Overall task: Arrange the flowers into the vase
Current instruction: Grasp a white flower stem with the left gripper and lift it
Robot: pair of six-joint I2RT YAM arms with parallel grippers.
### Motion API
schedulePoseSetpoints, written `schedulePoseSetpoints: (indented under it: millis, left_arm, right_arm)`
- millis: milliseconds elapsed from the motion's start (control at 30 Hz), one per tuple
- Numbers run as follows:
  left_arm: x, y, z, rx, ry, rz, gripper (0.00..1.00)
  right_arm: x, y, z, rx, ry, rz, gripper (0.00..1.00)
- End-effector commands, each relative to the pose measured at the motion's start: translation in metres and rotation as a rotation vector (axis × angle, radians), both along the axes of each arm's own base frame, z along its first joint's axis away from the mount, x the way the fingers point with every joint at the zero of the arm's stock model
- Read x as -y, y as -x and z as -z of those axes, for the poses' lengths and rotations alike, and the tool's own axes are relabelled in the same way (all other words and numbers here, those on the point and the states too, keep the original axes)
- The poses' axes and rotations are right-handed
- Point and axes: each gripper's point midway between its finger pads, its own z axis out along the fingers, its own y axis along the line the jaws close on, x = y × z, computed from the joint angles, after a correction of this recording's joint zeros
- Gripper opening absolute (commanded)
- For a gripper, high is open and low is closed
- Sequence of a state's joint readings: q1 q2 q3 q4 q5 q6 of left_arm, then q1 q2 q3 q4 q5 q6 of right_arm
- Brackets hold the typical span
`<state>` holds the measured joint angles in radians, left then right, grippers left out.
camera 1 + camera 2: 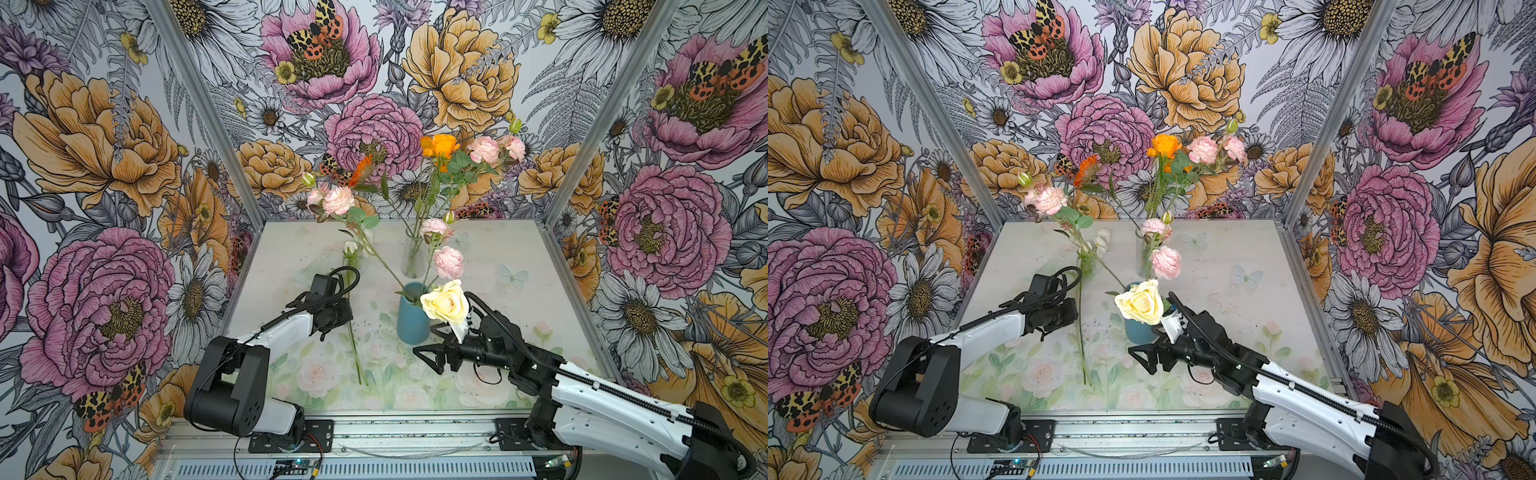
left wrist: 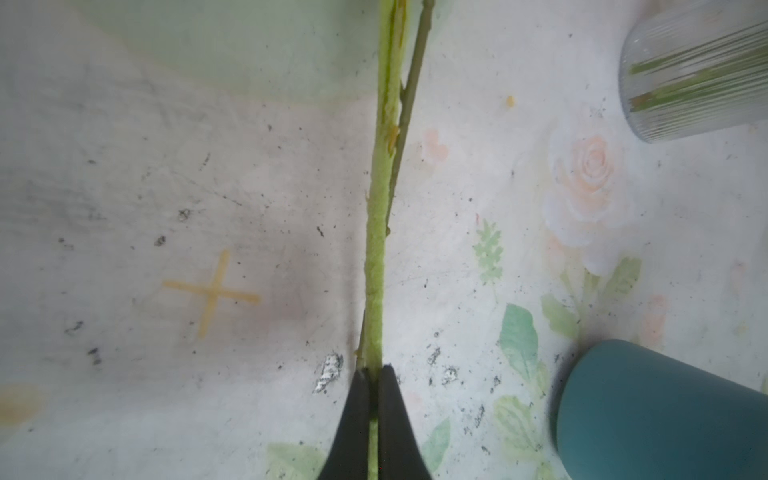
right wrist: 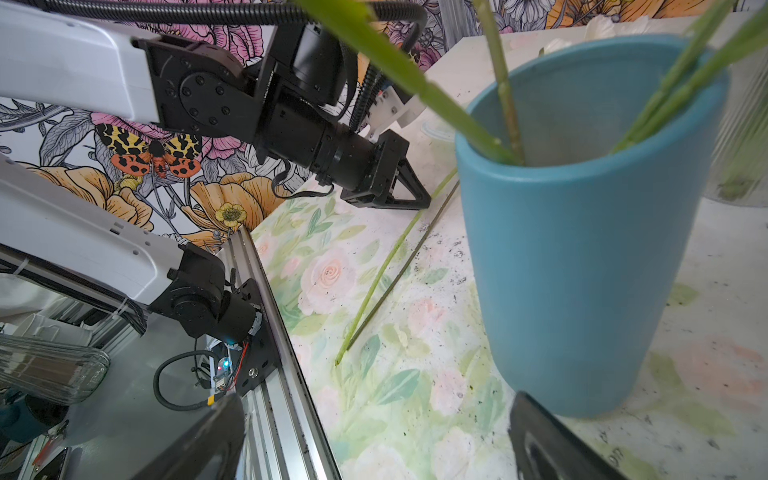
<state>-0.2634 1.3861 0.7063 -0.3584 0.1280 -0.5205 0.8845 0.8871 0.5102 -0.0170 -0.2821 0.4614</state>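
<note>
Floral wallpaper [image 1: 104,166] boxes in a rose-printed surface [image 1: 519,257]. Left: the left end effector [image 2: 374,374] is pinched together on a pale stem [image 2: 376,249] lying flat, with a thinner dark stem [image 2: 409,95] touching it. The grip is low, likely so the bloom end can swing up. Centre: the blue vase [image 1: 412,320] holds several flowers [image 1: 449,262], cream rose [image 1: 445,305] included. A glass vase [image 1: 413,257] behind holds more. Right: the right end effector [image 1: 424,341], spread wide and empty, sits beside the blue vase, probably to steady it.

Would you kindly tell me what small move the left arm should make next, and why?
Probably lift straight up: the left claw is shut on the pale green flower stem lying flat on the table, with the tall teal vase close by.
</note>
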Motion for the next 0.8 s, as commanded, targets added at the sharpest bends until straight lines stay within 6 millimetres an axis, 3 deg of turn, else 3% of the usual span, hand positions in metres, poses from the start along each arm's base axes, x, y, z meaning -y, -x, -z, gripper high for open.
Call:
schedulePoseSetpoints:
  millis: [0, 200, 400, 500, 633, 767]
  left_arm:
    - [-0.01, -0.001, -0.023, 0.046, -0.021, -0.011, 0.0]
    - [-0.026, 0.007, -0.045, 0.041, -0.088, -0.001, 0.0]
    - [-0.036, 0.011, -0.064, 0.004, -0.323, 0.054, 0.0]
    - [-0.044, 0.009, -0.086, 0.081, -0.442, 0.012, 0.0]
    - [-0.032, 0.008, -0.112, 0.178, -0.361, 0.02, 0.0]
    - [-0.052, 0.011, -0.119, 0.21, -0.487, -0.039, 0.0]
  right_arm:
    - [-0.005, -0.002, -0.024, 0.053, -0.043, -0.011, 0.99]
    - [-0.003, -0.002, -0.023, 0.054, -0.04, 0.0, 1.0]
    - [-0.004, -0.003, -0.023, 0.053, -0.041, 0.002, 1.0]
    - [-0.006, -0.005, -0.018, 0.042, -0.035, 0.002, 0.99]
    - [-0.012, -0.004, -0.013, 0.018, -0.042, -0.02, 0.99]
    - [-0.013, -0.003, -0.009, 0.008, -0.064, -0.015, 1.0]
